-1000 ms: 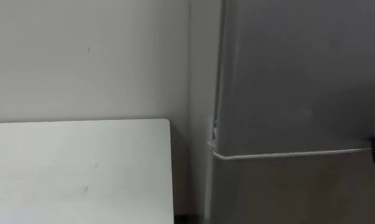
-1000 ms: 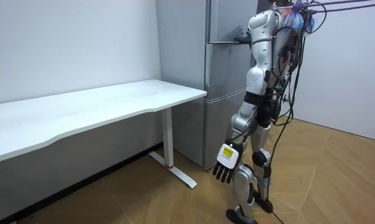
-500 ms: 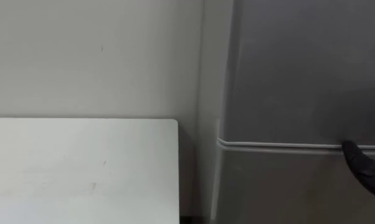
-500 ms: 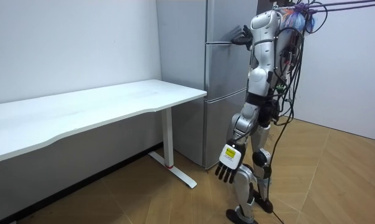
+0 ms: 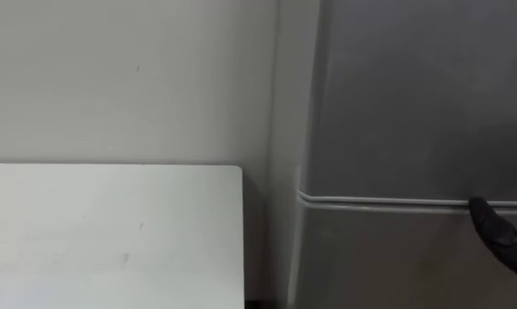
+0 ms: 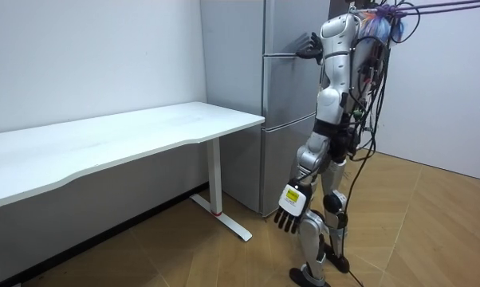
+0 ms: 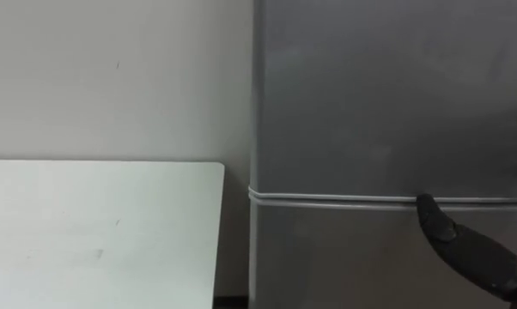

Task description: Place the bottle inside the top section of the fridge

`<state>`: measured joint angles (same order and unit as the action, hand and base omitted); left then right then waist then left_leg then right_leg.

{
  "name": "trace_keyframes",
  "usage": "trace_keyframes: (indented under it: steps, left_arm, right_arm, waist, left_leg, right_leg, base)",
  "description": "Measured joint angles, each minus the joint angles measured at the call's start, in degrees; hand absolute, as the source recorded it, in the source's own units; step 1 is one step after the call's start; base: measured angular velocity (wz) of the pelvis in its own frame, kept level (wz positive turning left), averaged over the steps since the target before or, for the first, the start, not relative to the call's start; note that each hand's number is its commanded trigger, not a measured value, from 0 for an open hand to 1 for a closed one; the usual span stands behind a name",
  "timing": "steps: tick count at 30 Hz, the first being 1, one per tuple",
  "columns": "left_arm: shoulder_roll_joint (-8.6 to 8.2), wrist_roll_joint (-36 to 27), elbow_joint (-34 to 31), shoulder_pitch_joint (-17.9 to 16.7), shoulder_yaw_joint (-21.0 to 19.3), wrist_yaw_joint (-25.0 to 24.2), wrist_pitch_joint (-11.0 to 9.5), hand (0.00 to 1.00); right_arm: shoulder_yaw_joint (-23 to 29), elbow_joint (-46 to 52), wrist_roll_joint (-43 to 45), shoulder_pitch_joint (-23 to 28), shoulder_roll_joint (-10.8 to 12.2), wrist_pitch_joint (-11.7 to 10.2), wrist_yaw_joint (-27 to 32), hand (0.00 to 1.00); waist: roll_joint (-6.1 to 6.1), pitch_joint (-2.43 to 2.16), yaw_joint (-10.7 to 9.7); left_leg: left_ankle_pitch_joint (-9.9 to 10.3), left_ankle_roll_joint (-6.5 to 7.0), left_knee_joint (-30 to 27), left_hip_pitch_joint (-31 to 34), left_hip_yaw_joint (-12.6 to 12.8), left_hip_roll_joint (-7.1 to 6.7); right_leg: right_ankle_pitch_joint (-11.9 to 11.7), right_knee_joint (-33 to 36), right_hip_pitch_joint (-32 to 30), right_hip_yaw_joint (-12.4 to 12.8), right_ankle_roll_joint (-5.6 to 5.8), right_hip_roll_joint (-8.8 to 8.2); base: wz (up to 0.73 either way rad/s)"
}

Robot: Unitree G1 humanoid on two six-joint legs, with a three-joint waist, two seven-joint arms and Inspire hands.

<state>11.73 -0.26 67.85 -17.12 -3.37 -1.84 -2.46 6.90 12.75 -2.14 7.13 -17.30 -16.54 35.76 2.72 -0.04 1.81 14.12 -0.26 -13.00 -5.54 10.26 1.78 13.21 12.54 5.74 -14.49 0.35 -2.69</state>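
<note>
Stance: the robot stands upright facing the fridge (image 6: 284, 88), just past the end of the table (image 6: 128, 135), on a wood floor (image 6: 431, 223).
Right hand (image 7: 465, 247): raised about shoulder high at the fridge front. In the eye views it comes in from the lower right as a dark, straight finger (image 7: 439, 225) whose tip sits at the seam (image 5: 379, 202). It is not curled round anything.
Left hand (image 6: 289, 209): the room view has it hanging beside the thigh, with loose fingers (image 6: 281, 226) slightly apart, pointing down and holding nothing.
Bottle: I cannot tell where it is.
Upper door (image 7: 387, 94): grey, lying flush and closed above the seam.
Lower door (image 7: 327, 257): closed below the seam.
Eye views: these look close on the fridge front, the white table corner at lower left and the pale wall (image 5: 121, 77) behind it. The table's edge stands apart from the fridge side, with a dark gap between.
Room view: this takes in part of the fridge, part of the table's length with the white leg at its right end, and both arms.
</note>
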Motion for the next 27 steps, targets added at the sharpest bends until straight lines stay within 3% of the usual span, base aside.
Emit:
trace_keyframes:
  steps: [11, 14, 20, 25, 27]
  left_arm:
    - [0.12, -0.03, -1.64, -1.49, -4.45, 0.03, 0.07, 0.0]
    - [0.15, -0.01, -1.78, -1.53, -5.85, 0.31, 0.07, 0.0]
    - [0.17, -0.01, -2.68, -1.59, -7.67, 1.54, 0.07, 0.0]
    - [0.32, -0.2, -3.89, -2.15, -7.85, 1.79, -0.12, 0.0]
    - [0.23, -0.24, -4.05, -2.73, -8.08, 1.8, -0.13, 0.0]
  right_arm:
    - [7.81, -4.62, -1.93, 1.07, -0.73, 1.65, -2.93, 0.0]
    - [10.61, -6.36, -2.63, 1.35, -1.09, 2.35, -2.94, 0.0]
    - [14.56, -7.24, -3.3, 1.36, -1.27, 2.93, -1.66, 0.0]
    - [17.73, -7.33, -9.49, 1.41, -1.5, 2.86, -0.46, 0.0]
    - [19.49, -8.87, -16.05, 1.47, -1.6, 2.87, 0.45, 0.0]
  waist:
    - [-0.19, -0.34, -1.67]
    - [0.25, -0.06, -2.18]
    - [0.65, -0.14, -3.48]
    - [0.97, -0.45, -4.08]
    - [1.05, -0.46, -4.17]
  left_leg:
    - [0.01, 0.0, 0.42, -0.05, -0.22, -0.06]
    - [0.01, 0.01, 0.5, 0.01, -0.22, -0.13]
    - [-0.01, 0.01, 0.73, -0.1, -0.01, -0.23]
    - [-0.01, 0.01, 0.55, -0.16, 0.17, -0.21]
    - [-0.01, 0.01, 0.46, -0.18, 0.4, -0.15]
  right_leg:
    - [-0.02, 0.17, 0.32, -0.63, 0.03, -0.18]
    - [0.0, 0.09, 0.27, -0.59, 0.06, -0.22]
    - [0.07, 0.01, 0.01, -0.12, 0.17, -0.22]
    - [0.07, 0.06, -0.15, 0.16, 0.17, -0.21]
    - [0.06, 0.11, -0.23, 0.27, 0.15, -0.2]
  base:
    - [0.02]
    - [0.0]
    - [-0.02]
    - [-0.03]
    - [-0.04]
